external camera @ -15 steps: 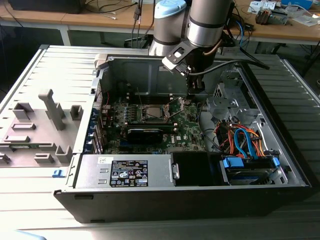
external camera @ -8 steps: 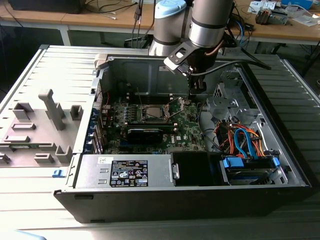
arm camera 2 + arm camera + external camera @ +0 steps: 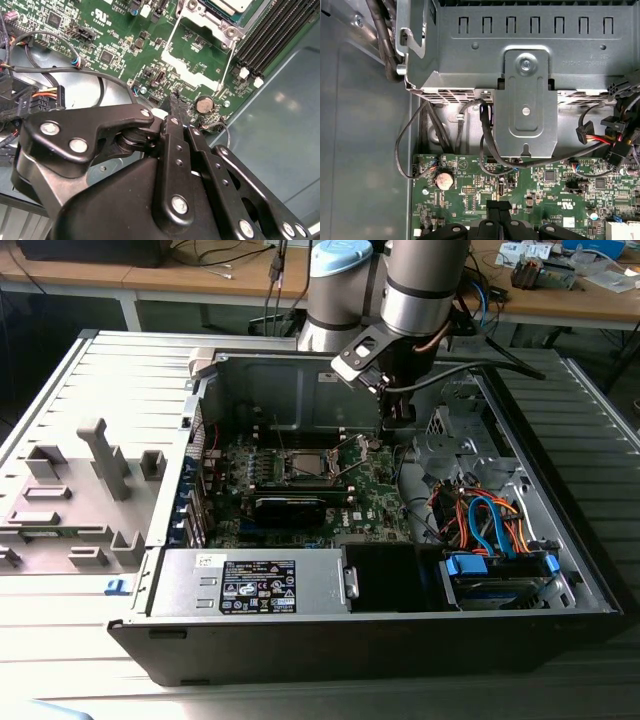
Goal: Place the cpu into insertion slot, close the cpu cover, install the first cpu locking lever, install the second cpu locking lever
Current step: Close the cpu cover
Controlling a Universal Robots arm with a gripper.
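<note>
Tool [image 3: 176, 104] near cpu [image 3: 231, 4] in insertion slot [image 3: 215, 19]

The gripper [image 3: 397, 412] hangs inside the open computer case [image 3: 400, 645], over the green board [image 3: 378, 485], just to the exterior view's right of the square socket [image 3: 303, 466]. Blue and orange cables [image 3: 490, 520] lie farther right.

A big grey metal table [image 3: 60, 640] with long ridges along its top carries everything. 1 open computer case [image 3: 300, 645] lies flat on its side in the middle of the table, with its black wall facing the camera. On the exterior view's left, just beside the case, grey plastic blocks [image 3: 100, 455] stand on the table, and 1 small blue piece [image 3: 114, 586] lies near them.
</note>
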